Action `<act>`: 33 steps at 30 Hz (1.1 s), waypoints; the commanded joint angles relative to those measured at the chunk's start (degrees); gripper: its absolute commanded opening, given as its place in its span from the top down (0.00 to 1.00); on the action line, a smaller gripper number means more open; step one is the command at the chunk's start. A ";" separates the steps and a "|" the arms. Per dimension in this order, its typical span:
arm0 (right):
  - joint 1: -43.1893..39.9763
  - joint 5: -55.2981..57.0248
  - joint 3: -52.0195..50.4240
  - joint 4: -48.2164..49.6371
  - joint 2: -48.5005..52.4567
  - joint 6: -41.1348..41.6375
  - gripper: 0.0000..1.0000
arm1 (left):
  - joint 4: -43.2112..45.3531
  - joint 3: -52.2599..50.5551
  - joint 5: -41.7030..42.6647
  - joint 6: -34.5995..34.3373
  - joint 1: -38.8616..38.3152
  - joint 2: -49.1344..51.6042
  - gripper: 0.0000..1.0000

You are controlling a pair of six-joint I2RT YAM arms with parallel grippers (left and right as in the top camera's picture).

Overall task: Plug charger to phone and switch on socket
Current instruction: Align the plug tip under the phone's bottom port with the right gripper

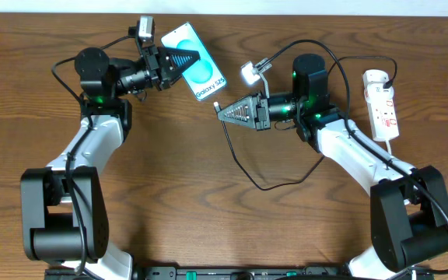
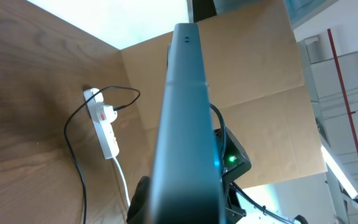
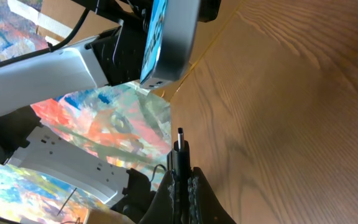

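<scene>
The left gripper [image 1: 190,58] is holding the phone [image 1: 206,79] up tight. The right gripper [image 1: 225,110] is pinching the charger [image 3: 180,148] tip near it. A crooked push might be knocking the phone loose.

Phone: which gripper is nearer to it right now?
Left. The left gripper grips the phone itself; the right gripper, holding the charger, sits apart from the phone's lower end.
</scene>
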 commanded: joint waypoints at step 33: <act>2.23 -1.22 0.35 5.62 0.02 3.10 0.99 | 0.39 0.42 4.22 1.42 1.03 -0.55 0.93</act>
